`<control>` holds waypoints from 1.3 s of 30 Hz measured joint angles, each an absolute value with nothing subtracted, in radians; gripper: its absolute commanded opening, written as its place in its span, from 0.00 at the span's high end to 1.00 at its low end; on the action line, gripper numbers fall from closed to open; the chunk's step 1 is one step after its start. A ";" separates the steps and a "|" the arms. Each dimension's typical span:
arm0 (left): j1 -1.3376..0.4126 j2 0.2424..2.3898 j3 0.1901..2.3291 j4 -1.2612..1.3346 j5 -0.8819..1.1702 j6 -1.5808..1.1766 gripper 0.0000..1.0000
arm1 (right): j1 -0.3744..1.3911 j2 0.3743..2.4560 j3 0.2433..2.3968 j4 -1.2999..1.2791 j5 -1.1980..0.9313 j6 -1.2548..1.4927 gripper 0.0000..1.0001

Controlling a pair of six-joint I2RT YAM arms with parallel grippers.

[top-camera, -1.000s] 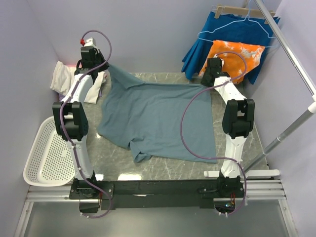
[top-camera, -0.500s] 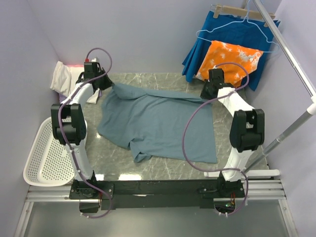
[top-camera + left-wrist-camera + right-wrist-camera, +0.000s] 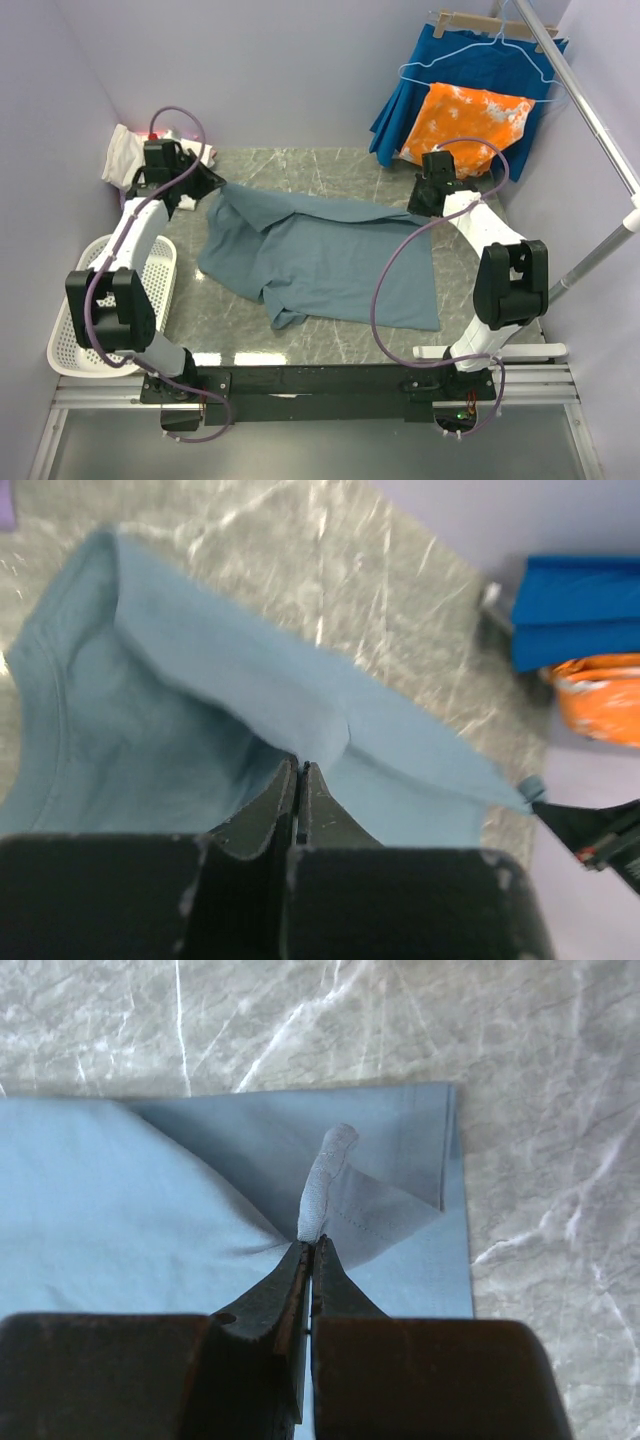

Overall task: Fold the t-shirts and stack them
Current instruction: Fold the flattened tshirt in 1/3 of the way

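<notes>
Left tool (image 3: 300, 768) and right tool (image 3: 312, 1243) pinch far edge of blue-grey t-shirt (image 3: 340, 262).

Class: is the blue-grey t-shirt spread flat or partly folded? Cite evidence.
Partly folded: left gripper and right gripper pinch the t-shirt, its far edge doubled over.

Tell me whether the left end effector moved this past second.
Yes. The left end effector, gripping the blue-grey t-shirt, came nearward, from the back wall toward the white basket.
</notes>
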State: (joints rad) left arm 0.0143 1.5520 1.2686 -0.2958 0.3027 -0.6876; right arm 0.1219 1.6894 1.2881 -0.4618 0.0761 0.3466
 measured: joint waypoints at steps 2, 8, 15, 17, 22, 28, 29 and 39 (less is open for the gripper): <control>0.031 1.539 1.300 -0.314 0.314 -0.689 0.99 | 0.122 1.689 1.292 -0.463 0.088 0.347 1.00; 0.049 1.535 1.282 -0.303 0.365 -0.688 0.99 | 0.122 1.689 1.296 -0.469 0.104 0.347 1.00; 0.046 1.502 1.014 -0.327 0.363 -0.692 0.54 | 0.134 1.685 1.253 -0.489 0.120 0.355 0.86; 0.046 1.497 0.991 -0.358 0.340 -0.681 0.30 | 0.139 1.685 1.229 -0.506 0.130 0.371 0.58; 0.046 1.453 1.027 -0.395 0.247 -0.669 0.01 | 0.146 1.680 1.217 -0.533 0.170 0.397 0.37; 0.046 1.444 1.196 -0.343 0.210 -0.669 0.01 | 0.148 1.660 1.255 -0.519 0.168 0.404 0.40; 0.046 1.453 1.216 -0.324 0.219 -0.670 0.05 | 0.148 1.659 1.263 -0.511 0.158 0.404 0.41; 0.018 1.802 1.262 -0.157 0.374 -0.706 0.20 | 0.152 1.873 1.433 -0.447 -0.015 0.428 0.46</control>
State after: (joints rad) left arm 0.0177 1.8019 1.2625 -0.1566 0.3740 -0.7055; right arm 0.1520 1.8732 1.4330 -0.4473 -0.0151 0.4278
